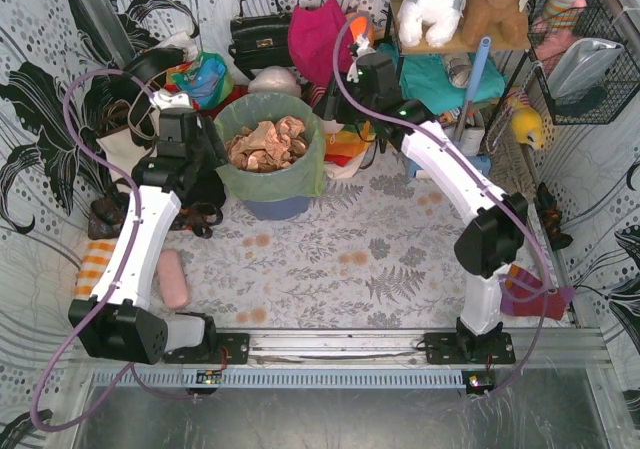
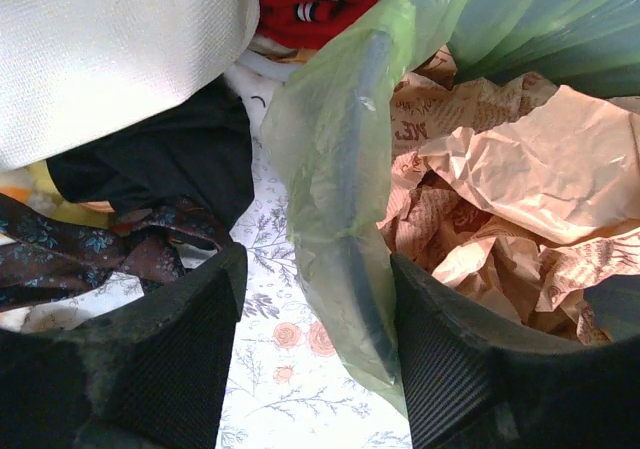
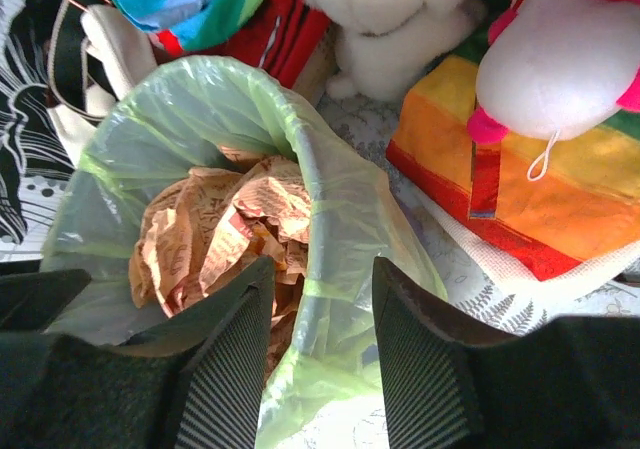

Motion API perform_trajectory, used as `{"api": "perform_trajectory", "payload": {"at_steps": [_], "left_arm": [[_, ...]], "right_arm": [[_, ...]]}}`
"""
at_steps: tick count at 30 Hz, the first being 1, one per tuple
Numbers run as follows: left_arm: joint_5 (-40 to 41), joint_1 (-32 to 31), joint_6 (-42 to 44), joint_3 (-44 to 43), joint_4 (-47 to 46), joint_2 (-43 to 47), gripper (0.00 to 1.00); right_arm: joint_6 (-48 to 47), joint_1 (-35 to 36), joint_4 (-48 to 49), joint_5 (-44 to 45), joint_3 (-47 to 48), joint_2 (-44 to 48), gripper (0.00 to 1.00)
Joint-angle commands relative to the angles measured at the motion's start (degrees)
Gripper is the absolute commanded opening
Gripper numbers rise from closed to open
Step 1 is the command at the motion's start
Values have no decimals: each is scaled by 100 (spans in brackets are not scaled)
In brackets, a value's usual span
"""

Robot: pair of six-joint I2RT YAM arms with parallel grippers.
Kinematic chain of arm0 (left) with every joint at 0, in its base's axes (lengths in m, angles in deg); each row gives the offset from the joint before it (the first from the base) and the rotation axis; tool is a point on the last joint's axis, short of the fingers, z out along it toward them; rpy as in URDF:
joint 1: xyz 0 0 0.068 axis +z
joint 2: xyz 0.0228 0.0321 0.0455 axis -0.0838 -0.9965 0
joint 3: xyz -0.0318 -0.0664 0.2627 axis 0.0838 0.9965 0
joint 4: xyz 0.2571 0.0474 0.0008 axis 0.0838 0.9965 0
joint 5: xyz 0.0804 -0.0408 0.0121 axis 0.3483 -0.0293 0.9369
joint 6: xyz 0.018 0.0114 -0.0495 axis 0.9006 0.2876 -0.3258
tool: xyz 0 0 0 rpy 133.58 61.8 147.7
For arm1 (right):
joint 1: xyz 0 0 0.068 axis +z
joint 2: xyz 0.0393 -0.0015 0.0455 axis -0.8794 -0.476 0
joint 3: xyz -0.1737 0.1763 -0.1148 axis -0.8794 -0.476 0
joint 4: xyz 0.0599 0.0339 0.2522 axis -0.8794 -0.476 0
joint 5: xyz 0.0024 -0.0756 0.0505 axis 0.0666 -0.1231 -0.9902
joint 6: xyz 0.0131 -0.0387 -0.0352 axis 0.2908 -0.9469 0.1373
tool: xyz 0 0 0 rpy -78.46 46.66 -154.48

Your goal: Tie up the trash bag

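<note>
Top view: the trash bag (image 1: 303,174) lined the blue-grey bin (image 1: 277,208), its mouth folded over the bin's rim and brown paper (image 1: 265,144) heaped inside. The left gripper (image 1: 210,149) sat at the bin's left rim and the right gripper (image 1: 335,109) at its right rim. Left wrist view: the left gripper (image 2: 318,269) stood part open, jaws straddling the bag-covered bin rim, nothing clamped. Right wrist view: the right gripper (image 3: 322,274) stood part open, one finger inside the bin and one outside, with bag film between them, unpinched.
</note>
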State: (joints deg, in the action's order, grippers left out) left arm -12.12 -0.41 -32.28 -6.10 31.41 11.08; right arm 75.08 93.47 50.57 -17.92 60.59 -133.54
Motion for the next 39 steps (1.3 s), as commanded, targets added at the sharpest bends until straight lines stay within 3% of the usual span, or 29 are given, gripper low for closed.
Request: {"api": "perform_trajectory", "payload": {"at_steps": [1,8,13,17,21,24,27,32,37,39], "left_arm": [[-1,-24,-13,-259,4,106,63],[52,-21,144,-668,48,-205,60],[99,-24,225,-832,31,-375,57],[106,-24,273,-946,100,-581,42],[202,-24,320,-907,89,-610,40],[205,-24,365,-877,66,-630,28],[135,-24,371,-870,37,-670,23],[47,-24,388,-876,70,-723,0],[-160,-31,507,-1051,317,-734,0],[-354,-43,512,-1122,482,-684,0]], "right_arm": [[170,113,-683,149,679,-423,42],[15,154,-1378,76,1710,-1113,26],[-39,172,-1621,-54,2092,-1412,28],[-91,203,-1821,-16,2318,-1550,32],[-180,242,-2123,70,2617,-1697,33],[-211,266,-2185,39,2633,-1731,33],[-223,296,-2238,27,2635,-1748,31],[-272,322,-2321,83,2648,-1727,20],[-270,333,-2370,136,2662,-1589,0],[-251,343,-2441,185,2655,-1485,0]]}}
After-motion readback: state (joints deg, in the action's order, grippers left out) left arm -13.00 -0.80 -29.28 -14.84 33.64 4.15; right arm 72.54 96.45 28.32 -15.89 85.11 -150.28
